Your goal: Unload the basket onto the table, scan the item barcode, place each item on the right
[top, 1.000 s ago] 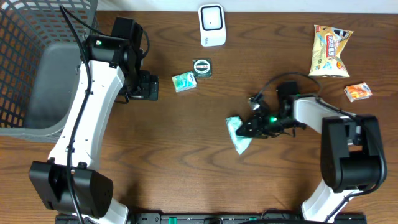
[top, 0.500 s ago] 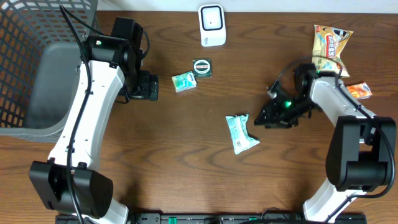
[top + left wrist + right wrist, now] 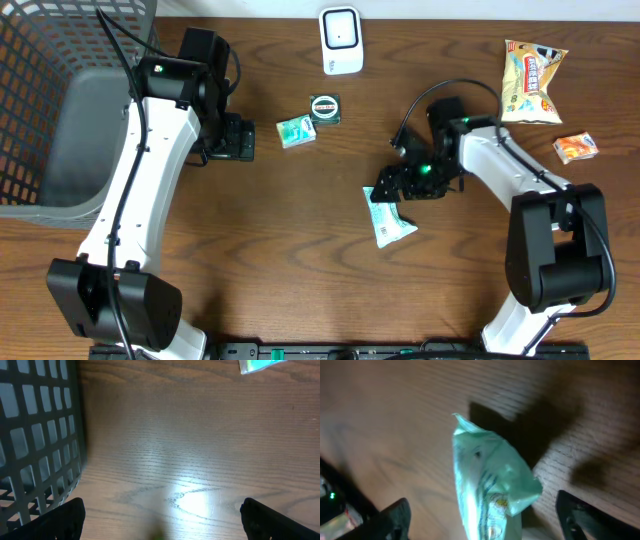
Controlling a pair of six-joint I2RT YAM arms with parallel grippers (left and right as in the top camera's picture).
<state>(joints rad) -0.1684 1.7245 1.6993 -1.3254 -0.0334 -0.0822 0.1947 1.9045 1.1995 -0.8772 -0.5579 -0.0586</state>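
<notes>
The item, a pale green packet [image 3: 391,218], lies flat on the wooden table, right of centre. My right gripper [image 3: 393,188] hangs over the packet's far end. In the right wrist view the packet [image 3: 490,485] lies between the two dark fingers [image 3: 395,520], which stand wide apart and do not touch it, so my right gripper [image 3: 485,522] is open. The white scanner [image 3: 340,40] stands at the table's back edge. My left gripper [image 3: 243,138] is far left of the packet; in its wrist view my left gripper [image 3: 162,520] is open over bare wood.
A grey mesh basket [image 3: 60,110] fills the back left corner, its wall [image 3: 35,435] close beside the left gripper. A small teal packet [image 3: 295,130] and a square dark box lie near the scanner. A snack bag [image 3: 532,80] and an orange packet [image 3: 575,148] lie at the far right.
My right gripper let go of the green packet, swung away to the right, then came back over the packet's far end with its jaws wide open. The left arm has not moved.
</notes>
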